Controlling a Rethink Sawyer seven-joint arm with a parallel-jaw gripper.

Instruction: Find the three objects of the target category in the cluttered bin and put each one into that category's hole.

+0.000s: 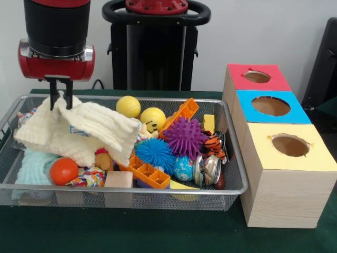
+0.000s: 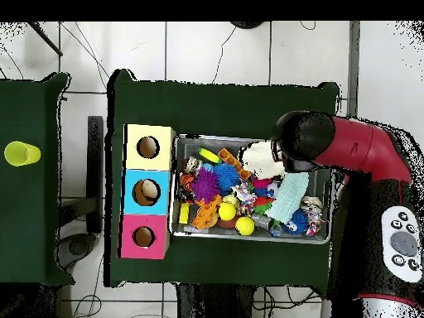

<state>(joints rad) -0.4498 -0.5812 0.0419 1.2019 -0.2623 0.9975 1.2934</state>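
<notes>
front view has my gripper (image 1: 61, 100) pinching the cream cloth (image 1: 92, 129); i'd lift it slowly so nothing snags in the wire bin (image 1: 231, 158).

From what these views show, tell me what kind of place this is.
Probably a robotics lab: a wire mesh bin of jumbled toys, a wooden sorting box with three holes, the gripper on a cream cloth, cables on a tiled floor.

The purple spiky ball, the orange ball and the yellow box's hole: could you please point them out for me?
Purple spiky ball (image 1: 185, 136), front view, middle of the ball.
Orange ball (image 1: 63, 171), front view, its centre.
Yellow box's hole (image 1: 290, 145), front view, inside the opening.
</notes>
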